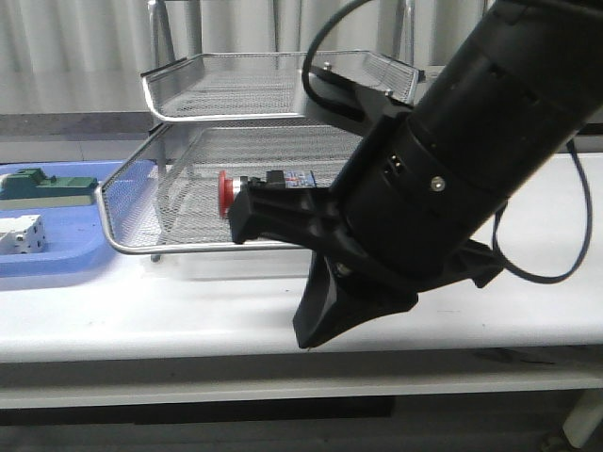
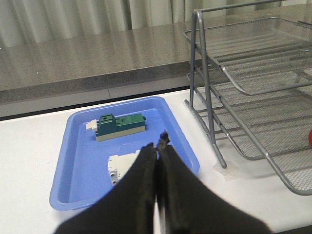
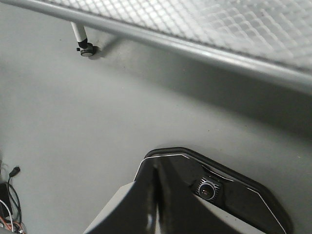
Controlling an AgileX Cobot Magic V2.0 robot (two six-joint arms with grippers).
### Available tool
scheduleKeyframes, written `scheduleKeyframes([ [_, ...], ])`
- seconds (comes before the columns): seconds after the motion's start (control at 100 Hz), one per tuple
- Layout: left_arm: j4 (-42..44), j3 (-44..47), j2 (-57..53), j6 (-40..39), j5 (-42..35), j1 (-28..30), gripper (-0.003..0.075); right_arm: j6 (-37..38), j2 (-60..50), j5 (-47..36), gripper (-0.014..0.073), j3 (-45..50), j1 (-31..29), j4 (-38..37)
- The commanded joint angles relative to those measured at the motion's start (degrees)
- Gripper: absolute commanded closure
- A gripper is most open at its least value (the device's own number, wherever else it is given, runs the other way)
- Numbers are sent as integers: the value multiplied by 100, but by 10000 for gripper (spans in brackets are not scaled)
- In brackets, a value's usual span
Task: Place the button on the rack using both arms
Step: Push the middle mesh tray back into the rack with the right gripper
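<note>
The button (image 1: 226, 188) lies on its side in the lower visible tier of the silver wire rack (image 1: 132, 247), red cap to the left and blue block to the right. Part of its black body is hidden behind my right arm. My right gripper (image 1: 304, 339) is shut and empty. It points down over the table's front edge, in front of and below the rack. In the right wrist view the shut gripper (image 3: 155, 168) is below the rack's rim (image 3: 195, 44). My left gripper (image 2: 158, 146) is shut and empty over the blue tray (image 2: 78, 146). The rack (image 2: 243, 87) and a sliver of the red cap (image 2: 310, 139) show beside it.
The flat blue tray (image 1: 57, 259) at the left holds a green block (image 1: 42, 184) and a white block (image 1: 21, 235); both also show in the left wrist view, green (image 2: 119, 126) and white (image 2: 122, 165). A black cable (image 1: 537, 273) loops at the right. A rack foot (image 3: 85, 50) stands on the table.
</note>
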Motion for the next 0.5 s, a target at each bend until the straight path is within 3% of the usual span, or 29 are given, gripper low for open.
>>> scheduleKeyframes([
  [0.0,-62,-152,26,-60,-499,19,741,-82,-58,-287,663,-251,8,78],
  [0.49,-62,-152,26,-60,-499,19,741,-254,797,-319,663,-1251,2,-23],
])
